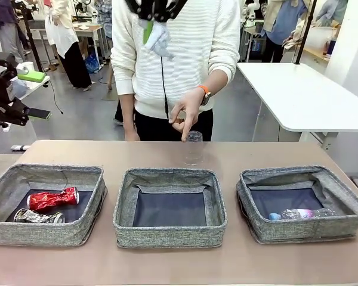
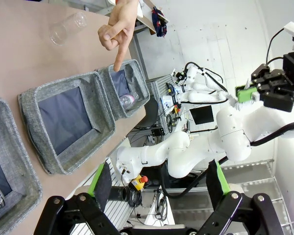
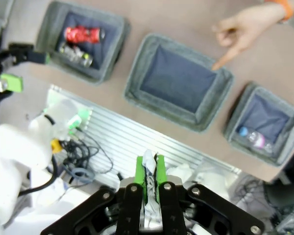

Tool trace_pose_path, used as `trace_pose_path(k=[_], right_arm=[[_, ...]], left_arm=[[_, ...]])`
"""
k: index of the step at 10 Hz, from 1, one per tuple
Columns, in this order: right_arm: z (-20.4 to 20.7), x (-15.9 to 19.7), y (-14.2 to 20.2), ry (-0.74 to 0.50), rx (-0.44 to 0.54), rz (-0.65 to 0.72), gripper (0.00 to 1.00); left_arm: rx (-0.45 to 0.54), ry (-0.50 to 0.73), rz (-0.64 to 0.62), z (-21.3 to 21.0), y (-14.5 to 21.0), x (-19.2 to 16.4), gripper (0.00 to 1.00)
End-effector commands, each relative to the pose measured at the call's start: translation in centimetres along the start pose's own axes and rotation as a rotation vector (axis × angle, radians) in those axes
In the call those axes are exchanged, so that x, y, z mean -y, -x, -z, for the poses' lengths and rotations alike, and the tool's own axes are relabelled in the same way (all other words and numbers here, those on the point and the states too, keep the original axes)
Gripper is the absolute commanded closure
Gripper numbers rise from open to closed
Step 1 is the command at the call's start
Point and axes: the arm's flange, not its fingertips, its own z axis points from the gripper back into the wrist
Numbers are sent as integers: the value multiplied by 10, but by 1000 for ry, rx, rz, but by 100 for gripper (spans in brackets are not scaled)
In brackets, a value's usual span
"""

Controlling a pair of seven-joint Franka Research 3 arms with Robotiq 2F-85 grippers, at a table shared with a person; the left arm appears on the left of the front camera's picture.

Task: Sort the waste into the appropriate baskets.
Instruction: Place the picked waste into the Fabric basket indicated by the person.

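Note:
Three grey baskets stand in a row. The left basket (image 1: 42, 235) holds a crushed red can (image 1: 52, 199) and a dark printed can (image 1: 39, 217). Nothing lies in the middle basket (image 1: 170, 235), and the right basket (image 1: 310, 229) holds a clear bottle (image 1: 301, 214). A clear plastic cup (image 1: 193, 148) stands on the table behind the middle basket, under the person's hand (image 1: 185, 113), which points down. My right gripper (image 3: 151, 181) hangs high above the table, shut on a crumpled white paper wad (image 3: 149, 164); from the front it (image 1: 154, 33) hangs at the top. My left gripper (image 2: 159, 188) is open, off the table's left end.
The brown table (image 1: 179, 262) has bare room in front of and behind the baskets. The person stands at the far edge behind the middle basket. A white table (image 1: 304, 95) stands at the back right. My right arm (image 2: 235, 132) rises beyond the table's near edge.

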Motion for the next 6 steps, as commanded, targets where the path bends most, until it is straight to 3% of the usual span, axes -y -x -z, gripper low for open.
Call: trace_pose_path(k=[1, 2, 3, 5, 6], right_arm=[[108, -3, 38, -26, -39, -20, 91], [158, -9, 44, -129, -77, -64, 91], [208, -6, 44, -97, -76, -30, 91], [264, 16, 37, -25, -30, -88, 91], [285, 31, 37, -96, -28, -116, 91]], left_arm=[[7, 21, 20, 0, 0, 1, 0], [7, 21, 20, 0, 0, 1, 0], [7, 21, 20, 0, 0, 1, 0], [7, 21, 20, 0, 0, 1, 0], [7, 21, 20, 0, 0, 1, 0]])
